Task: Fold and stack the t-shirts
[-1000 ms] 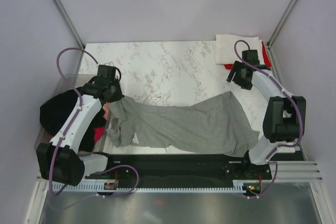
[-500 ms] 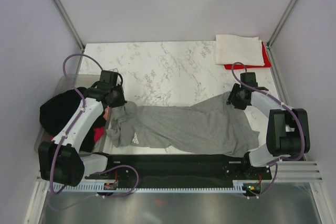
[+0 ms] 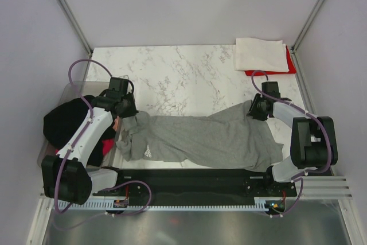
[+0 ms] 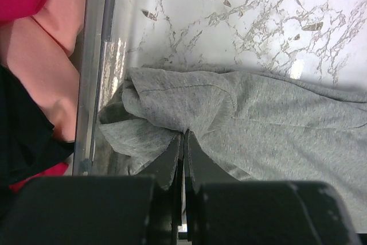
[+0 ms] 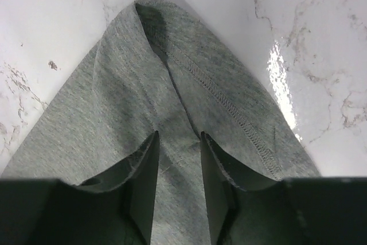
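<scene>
The heather grey t-shirt (image 3: pixel 200 139) lies crumpled across the front of the marble table, with its small white logo (image 3: pixel 148 152) near the left. My left gripper (image 3: pixel 127 114) is shut on a bunched edge of it (image 4: pixel 172 101), right beside the tub wall. My right gripper (image 3: pixel 256 111) is closing on the shirt's far right corner (image 5: pixel 143 73), its fingers (image 5: pixel 146 159) straddling a ridge of cloth with a stitched hem beside it. A folded white t-shirt (image 3: pixel 259 54) rests on a red one (image 3: pixel 291 64) at the back right.
A clear plastic tub (image 4: pixel 94 55) at the left table edge holds a black shirt (image 3: pixel 66 121), a pink one (image 4: pixel 40 73) and a red one (image 3: pixel 107 146). Frame posts stand at both back corners.
My right arm came down from beside the white stack to the grey shirt's right corner. My left gripper shifted slightly right with the cloth in it.
</scene>
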`<state>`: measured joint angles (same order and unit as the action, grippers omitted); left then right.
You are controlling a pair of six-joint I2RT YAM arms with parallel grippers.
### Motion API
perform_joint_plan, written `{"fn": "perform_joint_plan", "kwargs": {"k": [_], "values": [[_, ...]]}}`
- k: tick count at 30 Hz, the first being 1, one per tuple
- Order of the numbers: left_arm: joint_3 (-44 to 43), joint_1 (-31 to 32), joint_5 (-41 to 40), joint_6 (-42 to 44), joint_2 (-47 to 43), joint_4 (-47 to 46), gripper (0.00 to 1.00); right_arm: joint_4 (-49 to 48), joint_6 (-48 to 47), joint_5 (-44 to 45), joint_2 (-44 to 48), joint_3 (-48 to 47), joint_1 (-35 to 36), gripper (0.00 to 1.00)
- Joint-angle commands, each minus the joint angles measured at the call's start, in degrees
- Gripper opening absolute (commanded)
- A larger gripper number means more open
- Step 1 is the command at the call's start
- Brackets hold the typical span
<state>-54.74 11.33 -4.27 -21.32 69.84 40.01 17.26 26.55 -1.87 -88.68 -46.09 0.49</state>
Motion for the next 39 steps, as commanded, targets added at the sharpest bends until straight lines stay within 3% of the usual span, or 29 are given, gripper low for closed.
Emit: {"fn": "perform_joint_plan", "kwargs": {"k": [1,6,10,14,15,19,20,31,39], "values": [[0.60,-0.17,0.32,2.78,-1.46,-2.04,0.02,-1.97,-0.35,-0.94,-0.26,-0.23,0.12,0.40],[0.60,-0.17,0.14,2.69,-1.55,-2.04,0.02,-1.88,-0.35,-1.47,0.62,0.20,0.12,0.28],[0.69,-0.17,0.14,2.78,-1.64,-2.04,0.02,-1.88,-0.53,-1.73,1.06,1.08,0.21,0.10],[0.69,-0.17,0.14,2.69,-1.73,-2.04,0.02,-1.88,-0.70,-1.65,1.41,1.35,0.21,0.03],[0.69,-0.26,0.14,2.69,-1.73,-2.04,0.02,-1.61,-0.71,-1.39,1.50,1.18,0.21,0.04],[0.86,-0.17,0.14,2.69,-1.73,-2.04,0.02,1.02,-1.93,3.26,3.69,0.21,0.21,0.47],[0.78,-0.17,0.14,2.69,-1.90,-2.04,0.02,1.29,-2.02,4.75,4.39,0.12,0.21,0.50],[0.78,-0.26,0.14,2.69,-1.99,-2.04,0.02,2.96,-1.50,5.12,7.39,1.52,1.17,0.48],[0.86,-0.17,0.40,2.78,-2.26,-2.04,0.02,-0.55,-1.23,4.94,3.26,3.11,2.94,0.43]]}}
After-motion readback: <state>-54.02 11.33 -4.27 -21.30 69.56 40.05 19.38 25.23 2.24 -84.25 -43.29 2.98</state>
